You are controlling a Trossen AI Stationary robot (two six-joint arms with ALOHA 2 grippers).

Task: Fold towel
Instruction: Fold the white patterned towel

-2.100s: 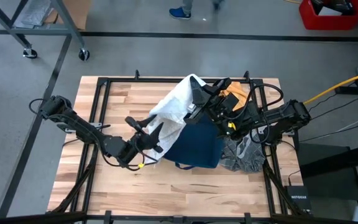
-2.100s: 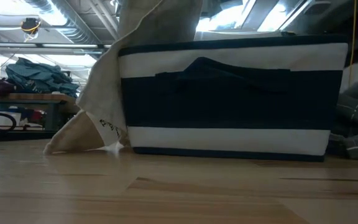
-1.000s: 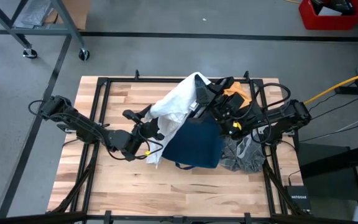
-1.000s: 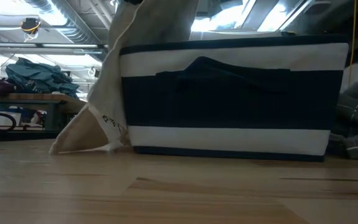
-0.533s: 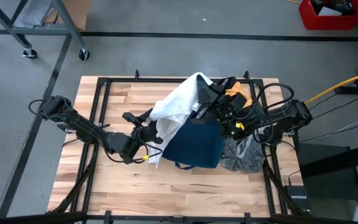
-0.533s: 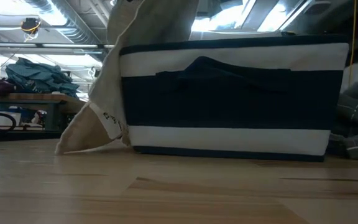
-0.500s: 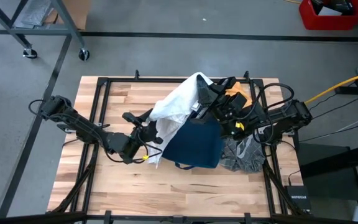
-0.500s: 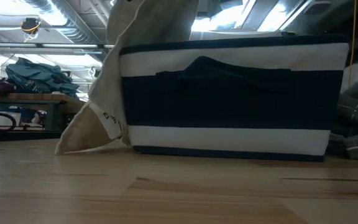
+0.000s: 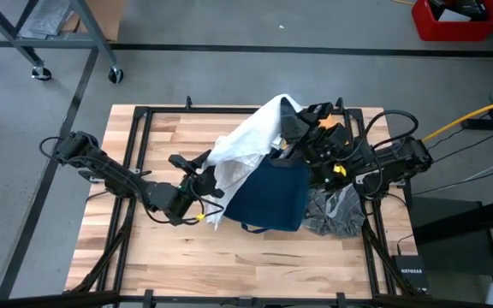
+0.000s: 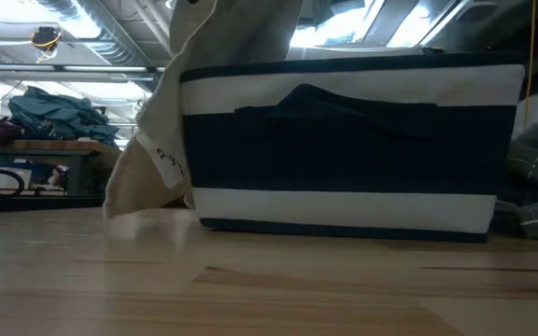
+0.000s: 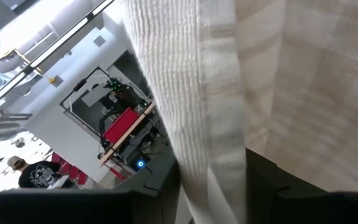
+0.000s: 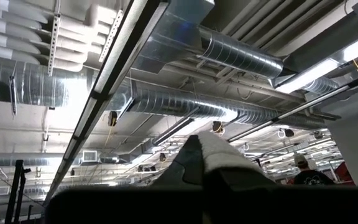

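Observation:
A white towel (image 9: pixel 246 141) hangs in a slant between my two grippers, over the left side of a navy basket with white stripes (image 9: pixel 268 201). My right gripper (image 9: pixel 288 109) is shut on the towel's top, high above the basket's far edge. My left gripper (image 9: pixel 214 181) is part open around the towel's hanging edge, left of the basket. In the low view the towel's bottom corner (image 10: pixel 120 201) hangs down to about table height beside the basket (image 10: pixel 344 140). My left gripper has a hanging fold of the towel (image 11: pixel 211 174) between its two fingers. It comes level from the table's left side, and the cloth runs up past the fingers. One layer or several, I cannot tell. My right gripper holds the towel's top (image 12: pixel 202 155) between its fingers, which slant upward. The cloth peaks just above them and hangs below, lifted clear.
A grey crumpled cloth (image 9: pixel 336 210) lies right of the basket, and an orange cloth (image 9: pixel 325 130) lies behind it under the right arm. A black frame (image 9: pixel 135 145) borders the wooden table. Bare wood (image 9: pixel 187 257) lies near the front and left.
My left gripper has partly closed around the towel's hanging edge. My right gripper has carried the towel's top a little toward the far right. The towel's bottom corner has been drawn along the table toward the basket.

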